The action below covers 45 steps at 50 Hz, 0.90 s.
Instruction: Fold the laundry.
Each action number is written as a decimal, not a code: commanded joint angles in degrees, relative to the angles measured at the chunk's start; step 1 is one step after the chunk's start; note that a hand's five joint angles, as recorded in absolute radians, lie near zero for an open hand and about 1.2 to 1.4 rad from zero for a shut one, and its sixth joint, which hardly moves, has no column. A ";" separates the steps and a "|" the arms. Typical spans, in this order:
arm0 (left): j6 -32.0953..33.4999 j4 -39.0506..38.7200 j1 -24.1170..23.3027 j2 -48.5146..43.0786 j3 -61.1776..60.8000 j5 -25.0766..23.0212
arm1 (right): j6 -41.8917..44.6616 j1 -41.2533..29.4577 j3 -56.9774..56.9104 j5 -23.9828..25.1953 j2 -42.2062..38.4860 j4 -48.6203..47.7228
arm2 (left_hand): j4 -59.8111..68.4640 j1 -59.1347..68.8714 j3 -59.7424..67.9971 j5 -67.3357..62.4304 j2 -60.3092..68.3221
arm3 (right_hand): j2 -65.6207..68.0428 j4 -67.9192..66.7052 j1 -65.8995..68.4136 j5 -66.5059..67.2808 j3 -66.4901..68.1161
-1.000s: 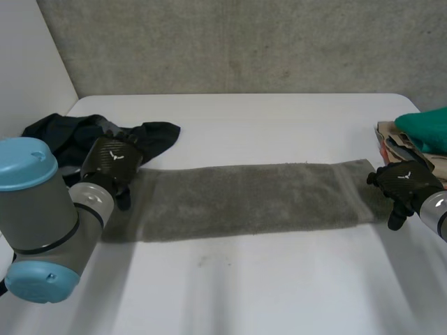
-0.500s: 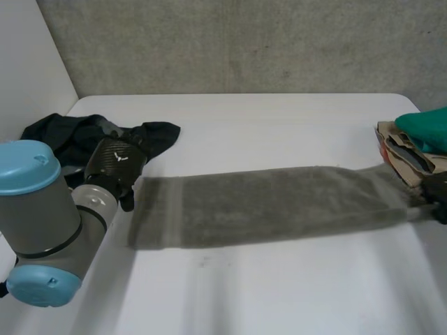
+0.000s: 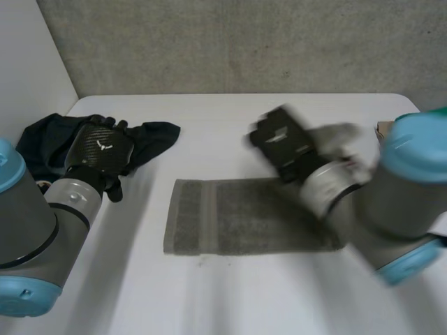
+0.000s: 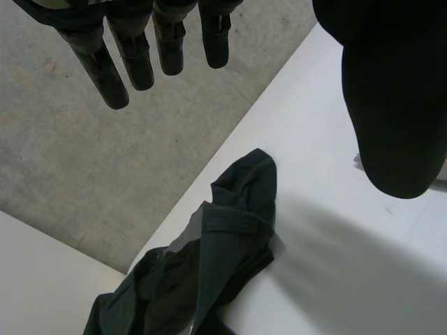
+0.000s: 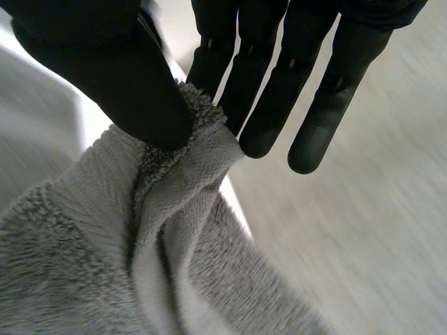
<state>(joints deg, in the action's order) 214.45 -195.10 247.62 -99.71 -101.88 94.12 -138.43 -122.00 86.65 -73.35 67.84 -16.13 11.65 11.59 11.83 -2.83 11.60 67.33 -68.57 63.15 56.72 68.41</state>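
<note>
Now the right hand (image 3: 283, 143) has swept from the frame's right edge to centre, pinching one end of the grey towel (image 3: 237, 223) between thumb and fingers; the towel lies shorter at mid-frame. The left hand (image 3: 101, 153), fingers straight and empty, has drawn back beside the dark garment (image 3: 150, 134) at upper left. The lengthwise fold looks underway.

Perhaps lab: concrete wall (image 3: 244, 42), white table (image 3: 230, 293).

Soft, even light falls on the white bench (image 3: 230, 125), bright and without glare. The grey towel (image 3: 230, 223) casts only a thin, faint shadow along its near edge. The dark garment (image 4: 209, 265) stays dim in its folds, and the concrete wall (image 3: 244, 42) is evenly lit.
</note>
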 commanded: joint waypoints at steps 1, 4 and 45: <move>0.00 -0.02 0.41 0.13 -1.31 -0.16 | 0.88 -12.12 -1.83 5.14 -12.01 -3.29 | -0.93 -0.87 -1.11 2.11 -0.88 | 12.67 -11.43 16.85 13.28 11.59; 0.00 -0.02 0.32 -0.13 -1.57 -0.16 | 3.07 -13.53 -2.27 6.46 -15.53 -2.77 | -0.93 -0.87 -1.11 2.11 -0.88 | 12.67 -11.43 16.85 13.28 11.59; -7.30 -3.36 -18.14 -19.91 14.60 2.12 | -3.35 10.63 17.76 -11.81 -2.44 0.49 | 0.75 0.81 0.57 0.43 0.80 | 6.72 -5.49 10.91 7.33 5.65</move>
<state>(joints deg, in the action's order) 206.91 -198.64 228.40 -119.62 -86.93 94.18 -146.48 -115.26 103.42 -83.55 66.14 -14.65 11.65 11.59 11.83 -2.83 11.60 16.35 -34.77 34.90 25.04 34.86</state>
